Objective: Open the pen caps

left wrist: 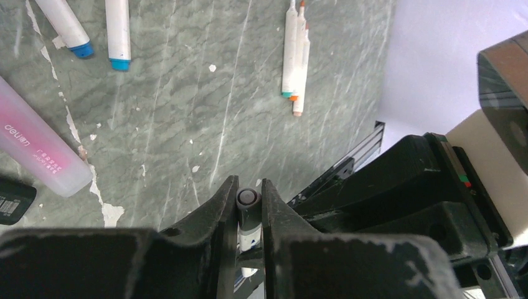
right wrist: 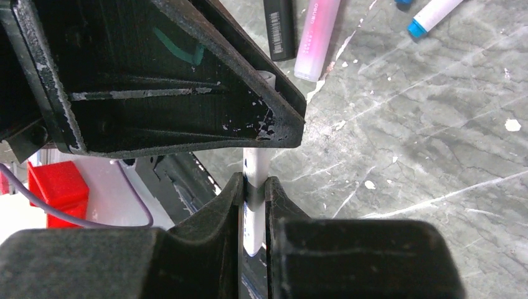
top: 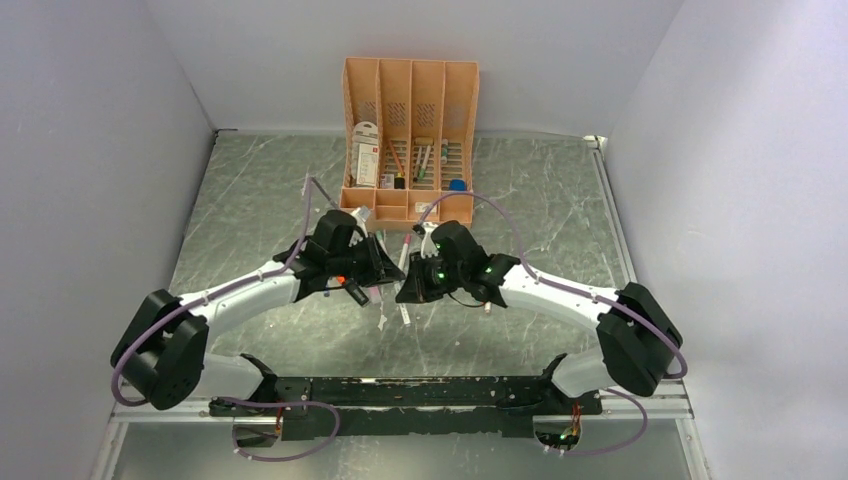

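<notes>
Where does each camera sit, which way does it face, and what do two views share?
Top external: above and behind the arms, looking down over the table to the peach organizer; left arm and right arm in view.
Left wrist: on the left arm, looking down past the left fingers, shut on a white marker.
Right wrist: on the right arm, looking down past the right fingers, gripping the same marker.
Shared: both wrist views show the pink highlighter.

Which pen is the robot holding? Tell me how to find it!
Look at the grey-green table, just in front of the peach organizer. There the left claw and right claw both pinch one slim white marker. It is the only pen being held; the other pens lie on the table or in the organizer.
</notes>
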`<state>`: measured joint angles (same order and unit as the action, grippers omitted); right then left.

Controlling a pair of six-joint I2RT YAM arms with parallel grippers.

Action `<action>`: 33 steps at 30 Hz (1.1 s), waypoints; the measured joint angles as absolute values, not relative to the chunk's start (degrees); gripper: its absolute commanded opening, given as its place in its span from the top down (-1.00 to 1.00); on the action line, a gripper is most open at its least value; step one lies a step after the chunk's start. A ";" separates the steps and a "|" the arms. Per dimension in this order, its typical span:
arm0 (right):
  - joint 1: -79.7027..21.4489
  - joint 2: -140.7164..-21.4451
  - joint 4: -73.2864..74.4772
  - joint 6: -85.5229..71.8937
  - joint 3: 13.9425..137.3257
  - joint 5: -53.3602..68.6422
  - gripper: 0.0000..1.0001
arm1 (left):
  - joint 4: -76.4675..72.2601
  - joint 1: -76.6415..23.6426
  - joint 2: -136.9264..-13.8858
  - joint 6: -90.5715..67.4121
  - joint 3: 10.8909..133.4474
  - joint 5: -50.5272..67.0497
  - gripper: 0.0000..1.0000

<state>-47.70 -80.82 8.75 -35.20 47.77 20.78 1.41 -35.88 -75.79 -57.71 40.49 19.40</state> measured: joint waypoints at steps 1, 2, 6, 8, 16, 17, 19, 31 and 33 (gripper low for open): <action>-47.86 -80.27 7.84 -35.68 46.76 20.32 1.00 | 2.11 -36.05 -76.29 -57.39 41.08 19.25 0.77; -48.05 -79.75 6.90 -36.21 45.91 19.77 1.00 | 2.98 -36.23 -76.86 -56.95 41.93 19.07 0.77; -49.01 -77.38 3.22 -38.15 43.20 16.32 1.00 | 7.20 -36.16 -79.05 -54.43 46.30 18.76 0.76; -50.11 -75.66 3.42 -39.24 41.63 16.60 1.00 | 7.31 -34.63 -80.64 -53.30 49.76 16.67 0.76; -55.07 -69.60 8.93 -42.44 36.07 18.92 1.00 | 2.94 -21.15 -84.77 -48.97 64.29 11.97 0.75; -55.07 -68.88 9.56 -42.48 36.16 18.50 1.00 | 3.53 -20.86 -84.71 -48.21 64.88 12.03 0.75; -55.05 -67.83 11.70 -42.30 36.82 17.02 1.00 | 5.67 -21.06 -84.12 -46.74 65.14 12.56 0.74; -40.16 -79.96 28.67 -33.89 50.68 -2.20 1.00 | 24.80 -21.26 -59.24 -43.81 47.81 14.09 0.71; -37.43 -82.70 29.76 -32.67 51.64 -5.32 1.00 | 26.83 -21.26 -57.36 -43.64 47.66 14.04 0.71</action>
<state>-37.43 -82.70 29.76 -32.67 51.64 -5.32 26.83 -21.26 -57.36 -43.64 47.66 14.04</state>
